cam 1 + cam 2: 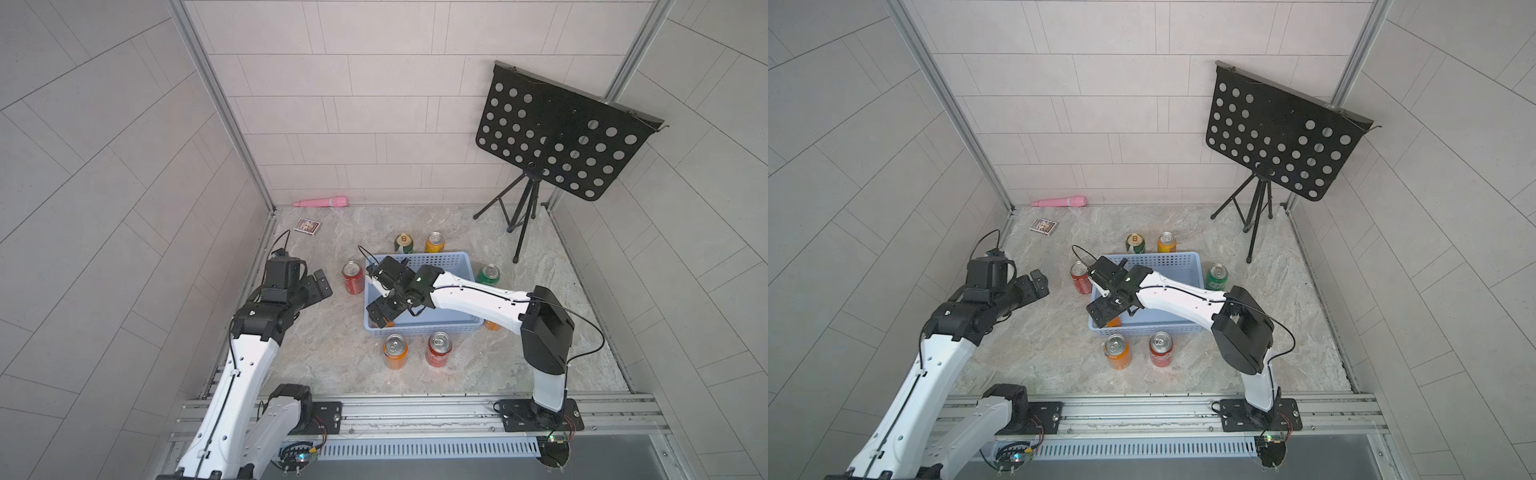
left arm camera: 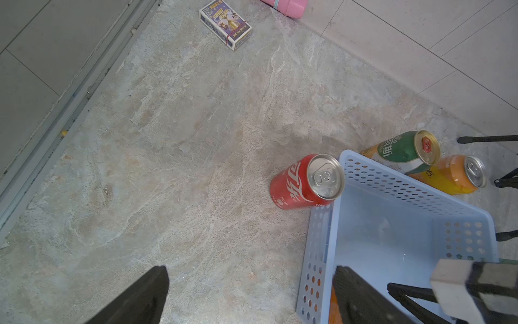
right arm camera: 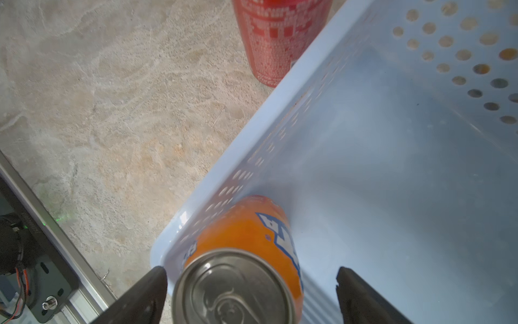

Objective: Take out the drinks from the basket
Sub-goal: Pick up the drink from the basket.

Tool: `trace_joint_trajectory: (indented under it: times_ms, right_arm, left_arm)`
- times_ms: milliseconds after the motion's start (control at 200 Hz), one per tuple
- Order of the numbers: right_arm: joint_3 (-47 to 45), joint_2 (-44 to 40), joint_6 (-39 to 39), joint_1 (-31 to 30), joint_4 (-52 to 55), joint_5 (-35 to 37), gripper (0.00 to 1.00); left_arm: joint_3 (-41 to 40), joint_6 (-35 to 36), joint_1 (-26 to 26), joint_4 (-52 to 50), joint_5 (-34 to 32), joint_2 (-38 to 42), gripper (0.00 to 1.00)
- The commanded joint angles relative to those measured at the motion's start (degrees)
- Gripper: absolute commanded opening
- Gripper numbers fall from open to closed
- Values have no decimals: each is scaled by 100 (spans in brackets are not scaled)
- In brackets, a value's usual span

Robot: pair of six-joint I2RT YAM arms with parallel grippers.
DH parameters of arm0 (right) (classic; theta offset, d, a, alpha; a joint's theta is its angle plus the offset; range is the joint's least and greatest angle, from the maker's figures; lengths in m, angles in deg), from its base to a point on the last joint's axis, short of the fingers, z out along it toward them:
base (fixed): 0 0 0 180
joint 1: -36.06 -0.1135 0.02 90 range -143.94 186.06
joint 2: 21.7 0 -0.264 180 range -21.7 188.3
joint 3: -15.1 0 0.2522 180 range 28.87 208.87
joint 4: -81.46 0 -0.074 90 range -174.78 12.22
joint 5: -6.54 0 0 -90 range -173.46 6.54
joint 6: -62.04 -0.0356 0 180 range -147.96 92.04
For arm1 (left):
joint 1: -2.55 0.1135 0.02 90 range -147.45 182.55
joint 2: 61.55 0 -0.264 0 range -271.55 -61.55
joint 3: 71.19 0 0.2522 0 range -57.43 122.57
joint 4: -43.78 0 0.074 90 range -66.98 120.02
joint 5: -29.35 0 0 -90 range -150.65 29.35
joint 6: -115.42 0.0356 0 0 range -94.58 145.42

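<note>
Your light-blue basket (image 1: 436, 259) has soda cans (image 1: 395, 351) standing outside it on every side. Your right gripper (image 3: 251, 270) hangs inside it, jaws spread either side of the only orange can (image 3: 246, 232) in there, not clamping it. Your left gripper (image 1: 322, 284) hovers with jaws spread, holding nothing, near the red can (image 1: 352, 277). That orange can stands upright in the basket's near left corner.

Orange can (image 1: 493, 325) half hidden behind arm (image 1: 469, 297)

Right pincer (image 1: 376, 297) over basket (image 1: 432, 261), red can (image 1: 352, 277) beside
</note>
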Motion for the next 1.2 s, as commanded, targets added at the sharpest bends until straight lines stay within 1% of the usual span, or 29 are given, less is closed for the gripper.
trace_joint_trajectory:
  times_ms: [0, 230, 365, 385, 450, 520, 770, 845, 951, 1081, 1196]
  right_arm:
    - [69, 115, -7, -47, 145, 45, 96]
    - [129, 307, -69, -87, 106, 45, 92]
    - [195, 397, -70, -98, 140, -27, 87]
    - [212, 407, -77, -100, 163, -18, 85]
    - [218, 404, -105, -100, 161, -40, 74]
    - [209, 406, -147, -109, 146, -85, 68]
    - [183, 266, -170, -118, 192, 14, 56]
    - [174, 142, -140, -118, 214, 83, 51]
    - [147, -23, -131, -127, 212, 150, 42]
    - [121, -155, -148, -135, 219, 218, 37]
    - [121, -232, -149, -135, 265, 299, 36]
  left_arm:
    - [-20, 64, 32, 53, 50, -36, 100]
    - [-28, 81, 53, 97, 72, 35, 100]
    - [-18, 103, 76, 110, 187, -13, 100]
    - [-19, 112, 84, 122, 229, -25, 100]
    - [-20, 143, 82, 144, 336, -71, 100]
    - [-2, 146, 96, 132, 364, -99, 100]
    - [-28, 136, 104, 169, 428, -72, 100]
    - [-28, 134, 99, 176, 451, -65, 100]
    - [-37, 135, 101, 200, 521, -41, 100]
    - [-33, 163, 104, 238, 542, -31, 100]
    - [-3, 219, 107, 176, 509, -38, 100]
